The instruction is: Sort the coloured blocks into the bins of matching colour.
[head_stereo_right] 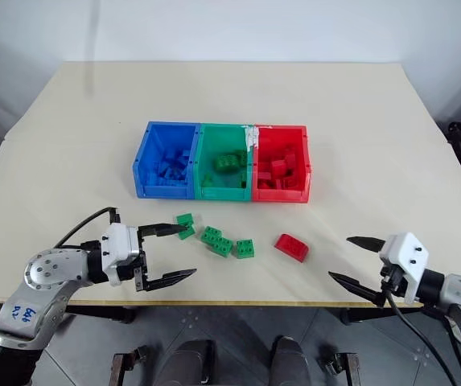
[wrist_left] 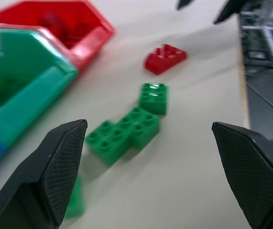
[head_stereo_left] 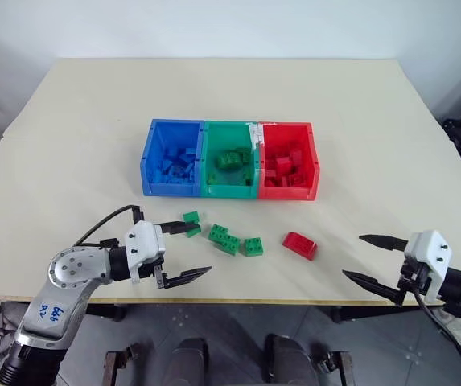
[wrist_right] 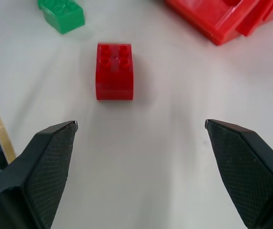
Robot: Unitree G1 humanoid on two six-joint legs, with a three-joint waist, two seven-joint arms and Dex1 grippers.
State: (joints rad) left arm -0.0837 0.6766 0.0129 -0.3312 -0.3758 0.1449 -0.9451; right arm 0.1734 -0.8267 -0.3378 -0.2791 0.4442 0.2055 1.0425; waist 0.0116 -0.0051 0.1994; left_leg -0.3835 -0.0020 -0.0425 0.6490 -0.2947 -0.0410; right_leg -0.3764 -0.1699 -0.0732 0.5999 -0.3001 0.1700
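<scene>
- Blocks lying loose on the table (head_stereo_left: 69, 129), near its front edge: one red block (head_stereo_left: 299, 244), a small green block (head_stereo_left: 253, 246) just to its left, two small green blocks set side by side, offset, beside that, and two further small green blocks close together at the left end of the group.
- Left gripper (head_stereo_left: 182, 252): fingers spread wide apart, nothing between them. It hovers low over the front of the table, pointing toward the green blocks. One fingertip sits just beside the leftmost small green blocks; whether it touches them cannot be told.
- Right gripper (head_stereo_left: 367, 259): fingers spread wide apart, nothing held. It sits at the front right of the table, aimed toward the red block, which lies well apart from its fingertips in the right wrist view.
- Bins, farther back near the middle of the table, three joined in a row: blue bin (head_stereo_left: 154, 153) on the left, green bin (head_stereo_left: 211, 161) in the middle with a white mark on its far right rim, red bin (head_stereo_left: 314, 161) on the right.
- Contents: blue blocks (head_stereo_left: 178, 165) in the blue bin, green blocks (head_stereo_left: 232, 159) in the green bin, red blocks (head_stereo_left: 282, 167) in the red bin.
</scene>
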